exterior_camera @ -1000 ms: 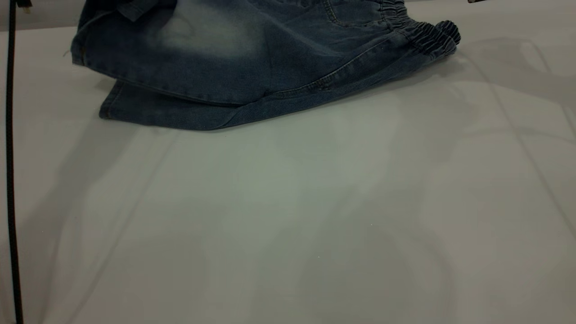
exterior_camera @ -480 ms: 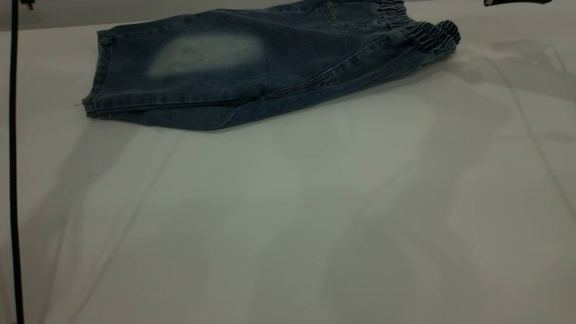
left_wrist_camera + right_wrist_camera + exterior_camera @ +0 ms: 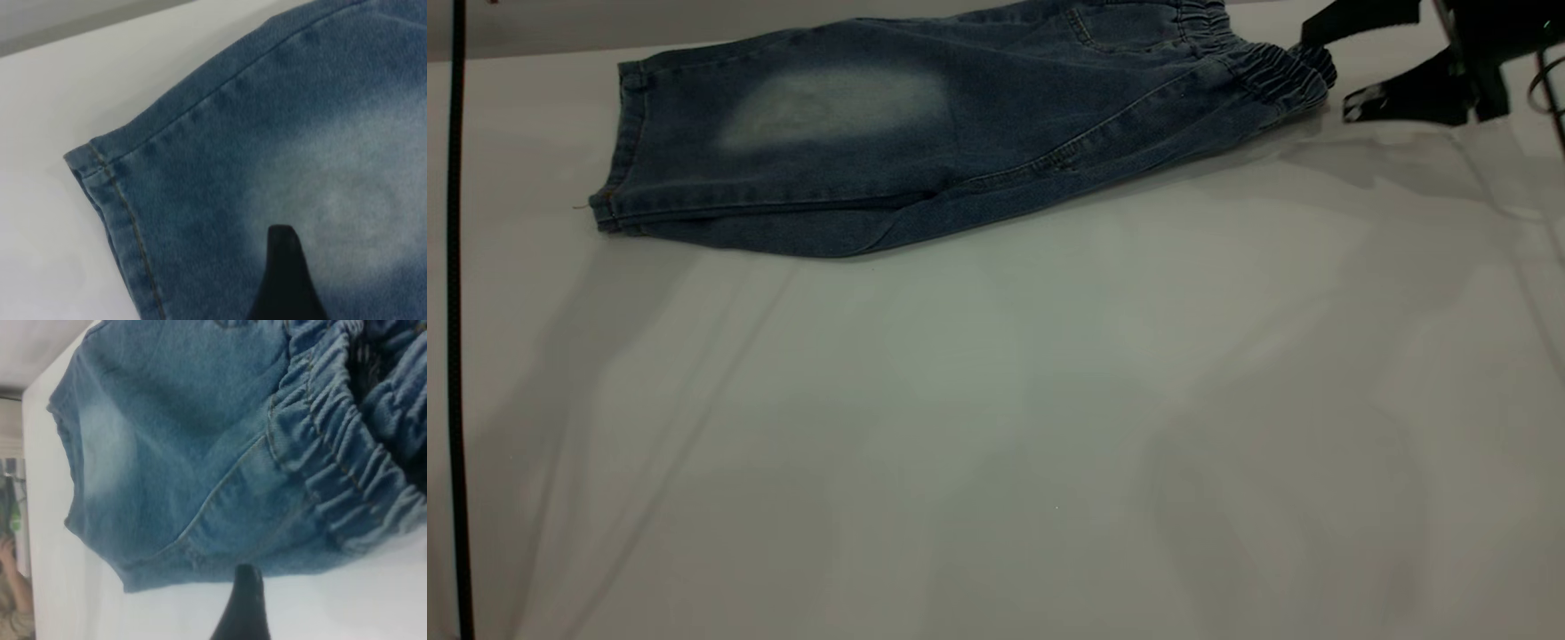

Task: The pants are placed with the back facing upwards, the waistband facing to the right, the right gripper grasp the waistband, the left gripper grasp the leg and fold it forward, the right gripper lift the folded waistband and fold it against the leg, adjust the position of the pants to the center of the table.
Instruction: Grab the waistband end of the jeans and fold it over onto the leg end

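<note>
The pants [image 3: 960, 151] lie folded lengthwise at the far side of the table [image 3: 996, 444], one leg [image 3: 783, 133] with a pale faded patch stacked flat on the other. The gathered waistband [image 3: 1272, 71] points right. My right gripper [image 3: 1327, 76] hangs open just off the waistband's end, holding nothing. In the right wrist view one finger [image 3: 243, 607] shows over bare table beside the waistband [image 3: 333, 473]. My left gripper [image 3: 331, 267] hovers open over the leg [image 3: 267, 167] near its hem [image 3: 113, 193], with one finger [image 3: 283, 280] in view and nothing held.
A black cable [image 3: 454, 356] runs down the left edge of the exterior view. A person [image 3: 10, 587] stands beyond the table's left end in the right wrist view. The wide near half of the table is bare.
The lifted leg dropped and now lies flat on the other leg. My right gripper has come in from the upper right to the waistband's end.
</note>
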{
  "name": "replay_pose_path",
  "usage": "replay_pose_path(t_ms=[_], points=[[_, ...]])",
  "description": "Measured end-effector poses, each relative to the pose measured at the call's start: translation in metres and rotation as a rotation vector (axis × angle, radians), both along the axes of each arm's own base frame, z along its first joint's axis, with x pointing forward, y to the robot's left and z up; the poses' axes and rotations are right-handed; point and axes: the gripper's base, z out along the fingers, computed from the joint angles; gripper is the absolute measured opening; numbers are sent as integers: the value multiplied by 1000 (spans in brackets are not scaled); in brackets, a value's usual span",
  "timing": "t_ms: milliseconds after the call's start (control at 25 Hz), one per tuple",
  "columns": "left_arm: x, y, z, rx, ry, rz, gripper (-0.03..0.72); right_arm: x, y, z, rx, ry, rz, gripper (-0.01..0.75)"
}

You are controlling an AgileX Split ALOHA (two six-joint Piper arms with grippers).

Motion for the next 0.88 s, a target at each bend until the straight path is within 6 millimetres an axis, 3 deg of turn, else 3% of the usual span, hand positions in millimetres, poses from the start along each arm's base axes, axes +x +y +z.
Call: replay_pose_path(t_ms=[360,640,880], points=[[0,0,0,1,-1,0,463,3,2,-26,81,-10,-75,566],[1,0,0,-1,-13,0,463,8,-2,-29,62,-17,-125,566],[1,0,0,-1,-16,0,463,20,13,-31,66,-20,-95,566]])
